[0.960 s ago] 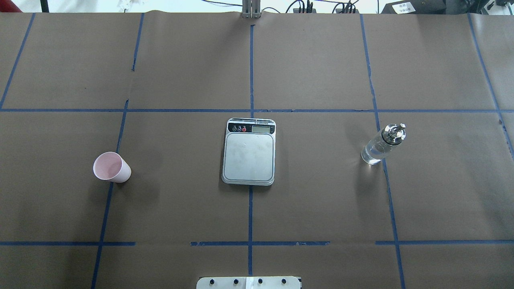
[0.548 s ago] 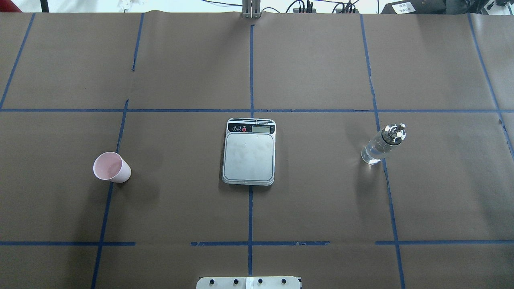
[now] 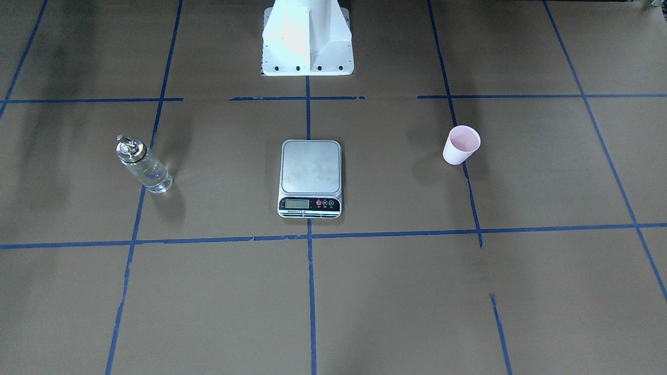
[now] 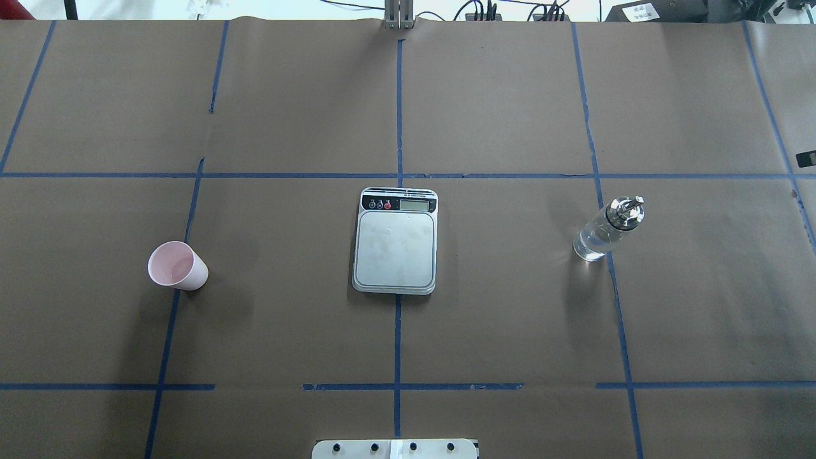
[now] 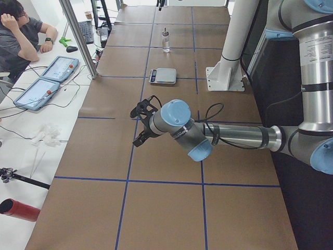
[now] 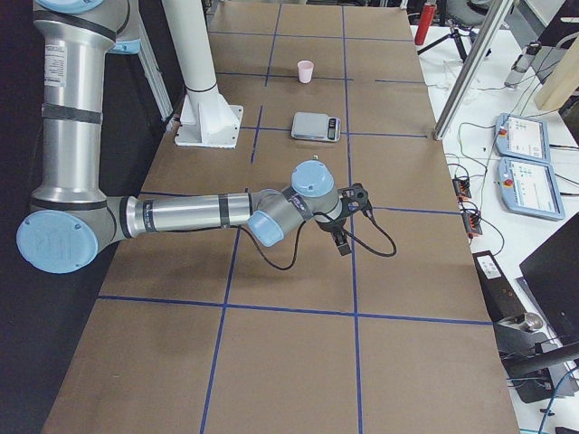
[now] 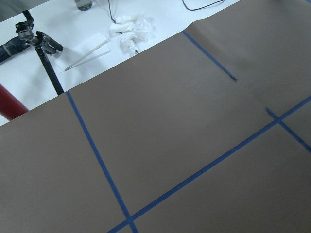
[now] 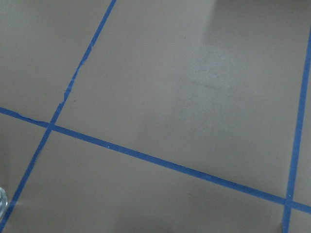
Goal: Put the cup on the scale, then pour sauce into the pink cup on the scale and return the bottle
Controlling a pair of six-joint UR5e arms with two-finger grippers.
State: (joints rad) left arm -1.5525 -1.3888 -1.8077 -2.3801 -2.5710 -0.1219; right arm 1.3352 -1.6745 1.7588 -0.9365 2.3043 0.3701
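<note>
The pink cup [image 4: 177,266] stands upright on the table's left part, also seen in the front view [image 3: 460,145]. At the centre lies the scale [image 4: 395,241] with its silver platform bare. On the right stands the bottle [image 4: 605,229] with its silver spout cap and clear sauce inside. My left gripper [image 5: 138,126] hovers over the table's left end, well short of the cup. It is open. My right gripper [image 6: 353,221] hovers at the right end, short of the bottle. Only a black sliver of it shows at the overhead view's right edge, but it is open.
Brown paper with blue tape lines covers the table [image 4: 510,319]. The robot's white base [image 3: 307,36] stands in front of the scale. A person [image 5: 21,36] sits at a side bench with tablets [image 5: 47,78] and cables. A tripod and crumpled tissue [image 7: 131,31] lie past the far edge, on the left.
A black sliver has come in at the right edge of the overhead view. Cup, scale and bottle have not moved.
</note>
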